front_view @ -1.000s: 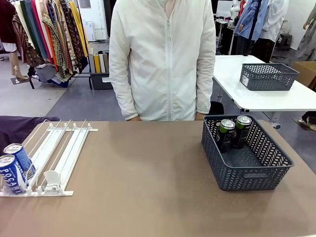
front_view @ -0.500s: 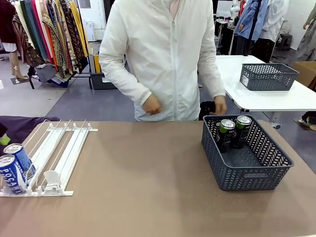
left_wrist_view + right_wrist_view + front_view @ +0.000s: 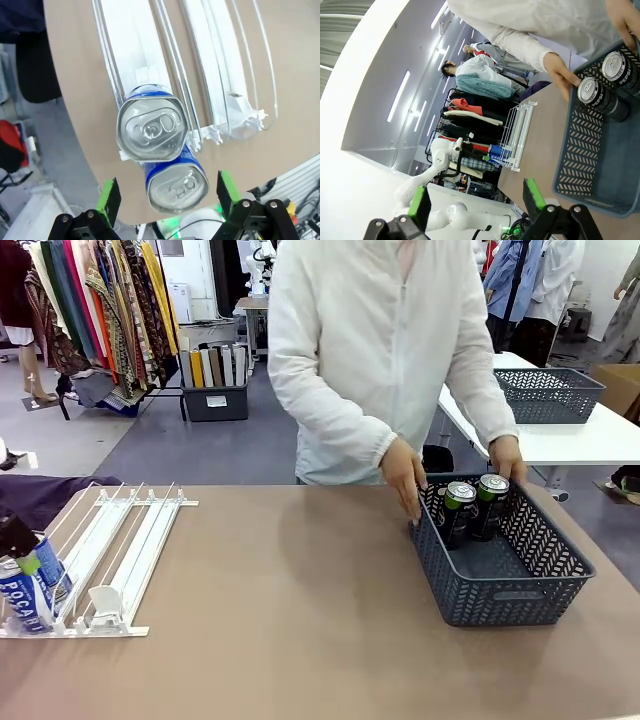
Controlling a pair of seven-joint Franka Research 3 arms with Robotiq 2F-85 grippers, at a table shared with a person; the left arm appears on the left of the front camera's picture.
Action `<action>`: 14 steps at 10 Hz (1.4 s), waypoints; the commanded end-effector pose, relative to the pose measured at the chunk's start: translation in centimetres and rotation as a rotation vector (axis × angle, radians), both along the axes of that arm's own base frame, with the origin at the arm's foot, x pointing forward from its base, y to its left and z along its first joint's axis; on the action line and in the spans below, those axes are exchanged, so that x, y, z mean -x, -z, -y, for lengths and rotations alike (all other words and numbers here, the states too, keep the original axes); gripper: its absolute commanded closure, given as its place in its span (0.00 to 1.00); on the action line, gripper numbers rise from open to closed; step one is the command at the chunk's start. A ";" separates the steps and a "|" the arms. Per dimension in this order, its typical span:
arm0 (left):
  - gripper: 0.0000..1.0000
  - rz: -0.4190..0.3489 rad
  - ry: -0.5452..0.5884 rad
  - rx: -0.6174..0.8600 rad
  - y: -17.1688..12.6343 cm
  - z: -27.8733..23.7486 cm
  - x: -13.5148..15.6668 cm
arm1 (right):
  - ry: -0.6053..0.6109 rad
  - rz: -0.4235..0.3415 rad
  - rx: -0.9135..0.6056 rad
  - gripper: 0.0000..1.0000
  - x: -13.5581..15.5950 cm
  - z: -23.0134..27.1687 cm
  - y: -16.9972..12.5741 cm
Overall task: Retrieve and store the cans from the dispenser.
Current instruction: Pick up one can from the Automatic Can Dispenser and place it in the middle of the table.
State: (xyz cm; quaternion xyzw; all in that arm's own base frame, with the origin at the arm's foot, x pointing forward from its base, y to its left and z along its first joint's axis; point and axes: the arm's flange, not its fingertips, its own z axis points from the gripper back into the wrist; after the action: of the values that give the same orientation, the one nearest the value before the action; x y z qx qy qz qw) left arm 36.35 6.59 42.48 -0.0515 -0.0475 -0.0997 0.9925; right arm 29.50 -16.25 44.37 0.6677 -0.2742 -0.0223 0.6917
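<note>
Two blue-and-white Pocari cans stand at the low end of the white dispenser at the table's left. My left gripper hangs just above them. In the left wrist view it is open, green pads on either side of the two silver can tops, touching neither. Two black Pepsi cans stand in the dark grey basket at the right. My right gripper is open and holds nothing, raised well off the table and looking at the basket, the Pepsi cans and the dispenser.
The person in a white jacket leans over the far edge, one hand on the basket's left corner and the other on its far rim. A second grey basket sits on a white table behind. Bare tabletop lies between dispenser and basket.
The person has stepped right and put both hands on the basket. My left gripper has come in at the left edge over the Pocari cans.
</note>
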 end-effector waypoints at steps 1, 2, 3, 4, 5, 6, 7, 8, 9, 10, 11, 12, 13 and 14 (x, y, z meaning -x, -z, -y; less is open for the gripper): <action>0.00 -0.034 -0.002 0.031 2.9 0.5 1.4 | 0.002 0.007 -0.011 0.00 -0.1 0.0 -0.4; 0.00 -0.057 0.006 0.034 3.7 0.7 1.0 | 0.002 0.007 -0.011 0.00 -0.1 0.0 -0.4; 0.00 -0.081 0.008 0.029 4.2 0.8 0.9 | 0.002 0.007 -0.011 0.00 -0.1 0.0 -0.4; 0.00 -0.084 0.012 0.036 4.3 0.9 0.7 | 0.002 0.007 -0.011 0.00 -0.1 0.0 -0.4; 0.00 -0.087 0.014 0.033 4.6 1.2 0.6 | 0.002 0.007 -0.011 0.00 -0.1 0.0 -0.4; 0.00 -0.087 0.012 0.030 4.7 1.3 0.5 | 0.002 0.007 -0.011 0.00 -0.1 0.0 -0.4; 0.00 -0.075 0.008 0.026 4.7 1.3 0.3 | 0.002 0.007 -0.011 0.00 -0.1 0.0 -0.4; 0.00 -0.066 0.005 0.027 4.7 1.2 0.4 | 0.002 0.007 -0.011 0.00 -0.1 0.0 -0.4; 0.00 -0.068 -0.008 0.026 4.7 1.3 0.4 | 0.002 0.007 -0.011 0.00 -0.1 0.0 -0.4; 0.59 -0.060 -0.010 0.018 4.7 1.3 0.4 | 0.002 0.007 -0.011 0.00 -0.1 0.0 -0.4; 1.00 -0.044 -0.012 0.018 4.6 1.2 0.6 | 0.002 0.007 -0.011 0.00 -0.1 0.0 -0.4; 1.00 -0.042 -0.013 0.013 4.5 1.1 0.6 | 0.002 0.007 -0.011 0.00 -0.1 0.0 -0.4; 1.00 -0.039 -0.017 0.003 4.6 1.2 0.7 | 0.002 0.007 -0.011 0.00 -0.1 0.0 -0.4; 1.00 -0.037 -0.022 -0.002 4.5 1.1 0.8 | 0.002 0.007 -0.011 0.00 -0.1 0.0 -0.4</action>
State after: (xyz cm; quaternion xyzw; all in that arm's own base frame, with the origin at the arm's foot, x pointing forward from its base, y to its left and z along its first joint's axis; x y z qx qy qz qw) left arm 37.87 6.05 39.32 -0.0582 -0.0223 -0.0945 0.9936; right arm 29.50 -16.26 44.37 0.6677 -0.2742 -0.0223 0.6917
